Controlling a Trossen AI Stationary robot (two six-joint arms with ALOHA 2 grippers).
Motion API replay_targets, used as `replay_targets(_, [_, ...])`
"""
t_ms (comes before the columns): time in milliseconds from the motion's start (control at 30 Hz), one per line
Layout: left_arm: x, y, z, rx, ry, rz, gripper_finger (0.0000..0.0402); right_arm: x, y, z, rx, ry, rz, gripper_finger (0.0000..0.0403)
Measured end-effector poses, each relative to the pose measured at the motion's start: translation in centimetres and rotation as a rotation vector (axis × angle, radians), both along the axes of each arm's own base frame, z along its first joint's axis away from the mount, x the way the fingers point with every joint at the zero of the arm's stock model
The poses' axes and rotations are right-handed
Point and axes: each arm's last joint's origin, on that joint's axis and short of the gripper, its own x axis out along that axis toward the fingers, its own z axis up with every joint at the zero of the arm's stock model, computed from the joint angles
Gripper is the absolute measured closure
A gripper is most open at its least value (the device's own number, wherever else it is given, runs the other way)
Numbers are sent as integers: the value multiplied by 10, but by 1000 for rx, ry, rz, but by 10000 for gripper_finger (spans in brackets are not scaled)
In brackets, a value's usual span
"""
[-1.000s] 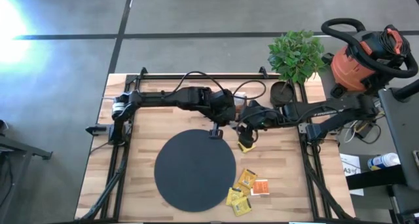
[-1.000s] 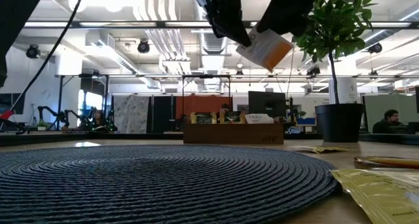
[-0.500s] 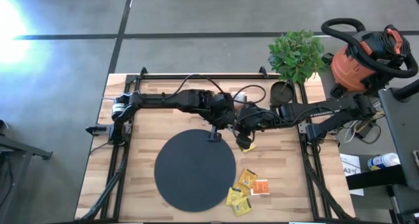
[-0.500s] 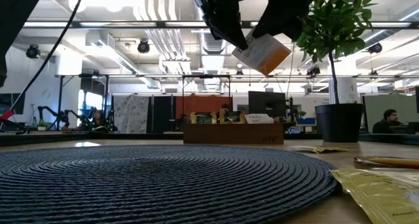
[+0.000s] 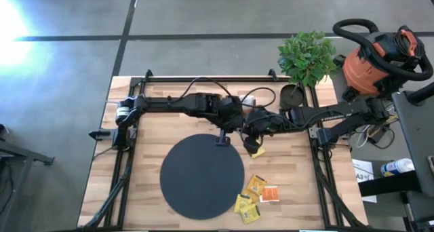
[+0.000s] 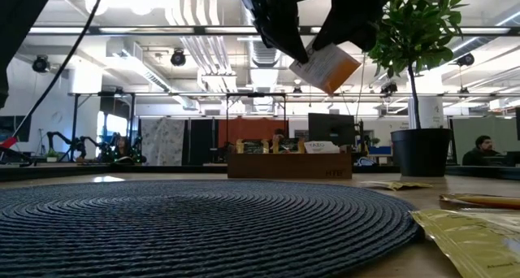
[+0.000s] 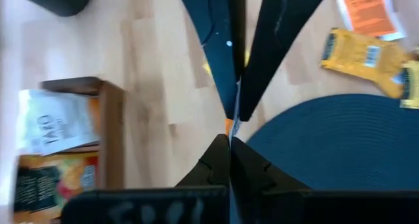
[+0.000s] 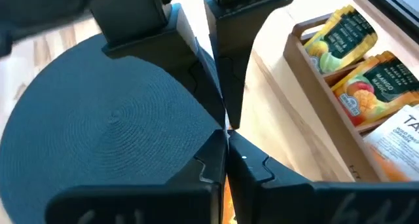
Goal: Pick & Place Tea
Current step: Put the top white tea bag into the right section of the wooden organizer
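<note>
An orange-and-white tea sachet hangs in the air over the wood beside the black disc. From above it hardly shows; the small yellow patch is another sachet, lying on the wood. My left gripper comes from the table's left and my right gripper from its right. They meet tip to tip, both shut on the sachet. Each wrist view shows it edge-on, as a thin line. Several more tea sachets lie flat on the wood at the disc's near right. My left gripper pinches the sachet's upper left edge between its two fingers, slanting down from the table's left. The sachet hangs tilted below the fingers, clear of the table. In its wrist view only the thin edge shows. My right gripper pinches the sachet's top edge between its two fingers, slanting down from the table's right, opposite the left fingers. Its wrist view shows only the sachet's thin edge between the meeting tips. The sachet stays clear of the table.
A brown wooden tray with upright tea packets stands on the far side, under the arms. A potted plant is at the far right corner. Black frame rails run along the table's sides.
My right gripper has shut on the sachet that my left gripper was holding. The sachet has sunk slightly and stays tilted in the air. Both arms have otherwise stayed where they were.
</note>
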Motion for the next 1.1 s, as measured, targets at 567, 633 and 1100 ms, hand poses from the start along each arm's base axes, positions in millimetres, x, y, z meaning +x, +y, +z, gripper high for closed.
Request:
replay_targets(567, [-18,2,11,235,59,177,284,-5,-8,2,-100,-27,-265,394])
replay_targets(633, [-29,4,17,224,62,177,283,-8,-10,4,-113,-35,-286,394])
replay_targets(1100, [-147,3,19,43,-239,249,282,-8,-53,-9,-70,-63,-390,394])
